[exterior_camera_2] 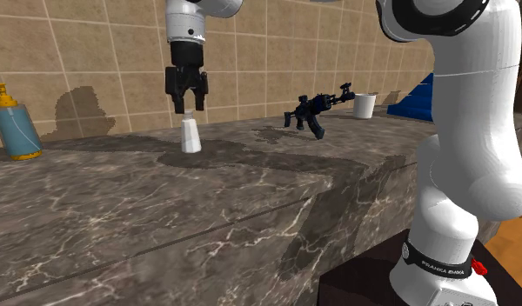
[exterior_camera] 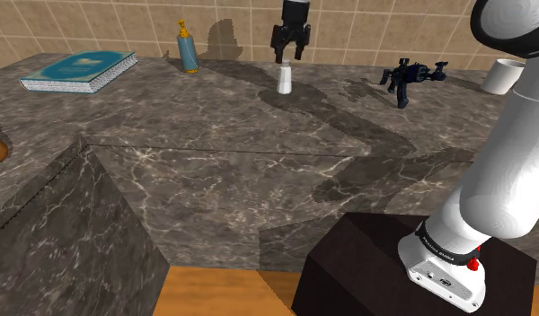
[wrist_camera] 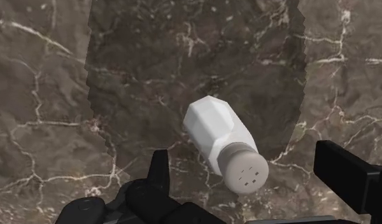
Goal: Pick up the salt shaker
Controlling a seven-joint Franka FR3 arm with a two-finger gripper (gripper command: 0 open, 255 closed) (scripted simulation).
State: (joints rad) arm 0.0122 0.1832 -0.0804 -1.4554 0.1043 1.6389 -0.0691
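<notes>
One white salt shaker (exterior_camera: 285, 80) stands upright on the dark marbled counter (exterior_camera: 214, 171), near the tiled wall. Pincer (exterior_camera: 290, 56) hangs at its 12 o'clock, fingers spread, touching nothing. Soap bottle (exterior_camera: 187, 47) at shaker's 9 o'clock, toy rifle (exterior_camera: 410, 76) at 3, both well apart. Step, as judged: pre-grasp approach. Next move likely calls for a straight descent to straddle the body, then closing.

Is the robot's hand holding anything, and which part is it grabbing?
Nothing is held. The hand hangs open above the white salt shaker, its fingers apart and not touching it.
</notes>
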